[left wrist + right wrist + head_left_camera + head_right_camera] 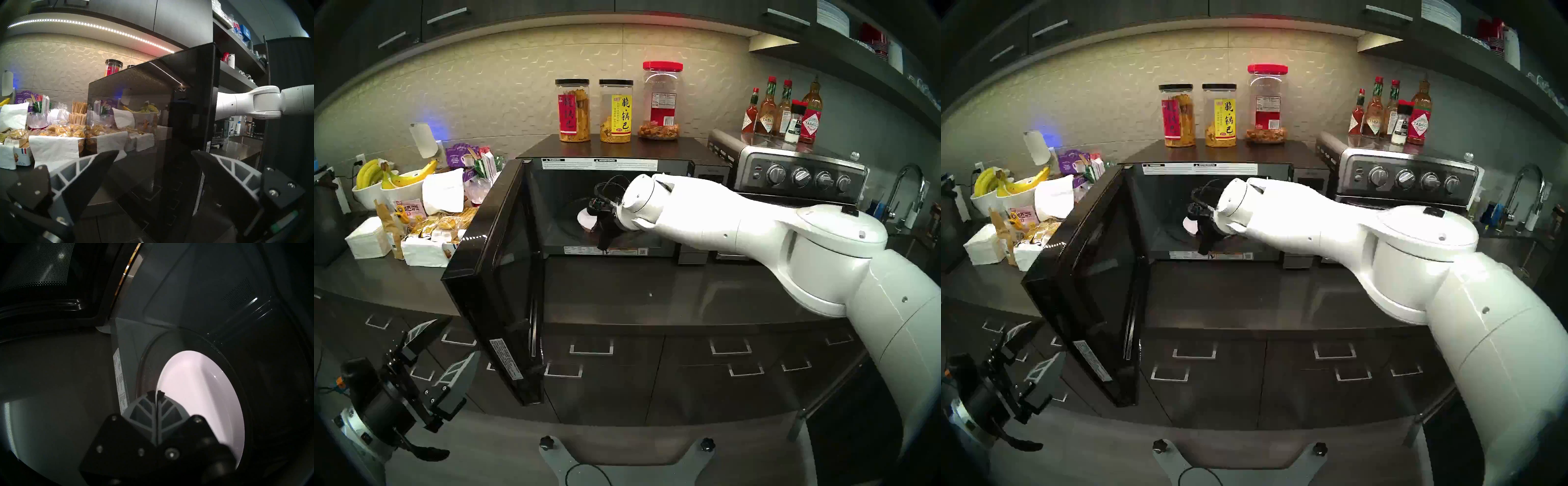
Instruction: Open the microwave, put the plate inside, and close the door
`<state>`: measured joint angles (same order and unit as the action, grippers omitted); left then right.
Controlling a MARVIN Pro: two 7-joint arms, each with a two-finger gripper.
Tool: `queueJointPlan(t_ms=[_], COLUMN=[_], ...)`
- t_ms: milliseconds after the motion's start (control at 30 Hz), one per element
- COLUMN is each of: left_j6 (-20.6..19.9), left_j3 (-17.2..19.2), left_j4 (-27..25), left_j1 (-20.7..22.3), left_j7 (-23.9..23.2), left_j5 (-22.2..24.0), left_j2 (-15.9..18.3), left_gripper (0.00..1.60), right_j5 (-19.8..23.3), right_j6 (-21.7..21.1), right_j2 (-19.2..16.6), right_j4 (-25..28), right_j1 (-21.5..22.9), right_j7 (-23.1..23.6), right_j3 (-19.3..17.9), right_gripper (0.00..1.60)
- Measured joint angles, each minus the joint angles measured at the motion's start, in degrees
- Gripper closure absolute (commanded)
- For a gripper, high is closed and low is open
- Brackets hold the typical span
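Clenched tight on the near edge of the plate (200, 395), the right gripper (156, 393) reaches into the microwave (612, 149); the smooth, round white plate sits over the glass turntable (226, 360) inside the cavity. Fingers (95, 171) of the left gripper (454, 342) stand spread wide and empty, low beside the glossy black door (497, 278), which hangs fully swung out on its left hinge. "WARNING" labels line the cavity's top edge. Jars (616, 110) with Chinese characters stand on the microwave; Tabasco bottles (811, 120) top the steel toaster oven (802, 173). Dark worktop (653, 288) below.
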<state>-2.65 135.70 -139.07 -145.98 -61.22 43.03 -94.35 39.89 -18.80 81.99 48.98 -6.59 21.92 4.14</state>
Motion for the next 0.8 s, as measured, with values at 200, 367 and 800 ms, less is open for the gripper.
queueJointPlan(t_ms=[200, 367, 800], left_j6=[0.0, -0.1, -0.1], left_j3=[0.0, 0.0, 0.1], left_j4=[0.0, 0.0, 0.0], left_j1=[0.0, 0.1, 0.1], left_j7=[0.0, -0.1, -0.1], left_j5=[0.0, -0.1, -0.1], left_j2=[0.0, -0.1, -0.2], left_gripper=[0.00, 0.00, 0.00], right_j5=[-0.8, -1.4, -1.5], right_j6=[0.4, 0.5, 0.9], right_j2=[1.0, 1.8, 4.2], right_j4=[-1.8, -3.1, -8.3], right_j1=[-0.1, -0.2, -0.4], right_j7=[0.0, 0.1, 1.7], right_j3=[0.0, 0.0, -0.2], right_gripper=[1.60, 1.60, 1.60])
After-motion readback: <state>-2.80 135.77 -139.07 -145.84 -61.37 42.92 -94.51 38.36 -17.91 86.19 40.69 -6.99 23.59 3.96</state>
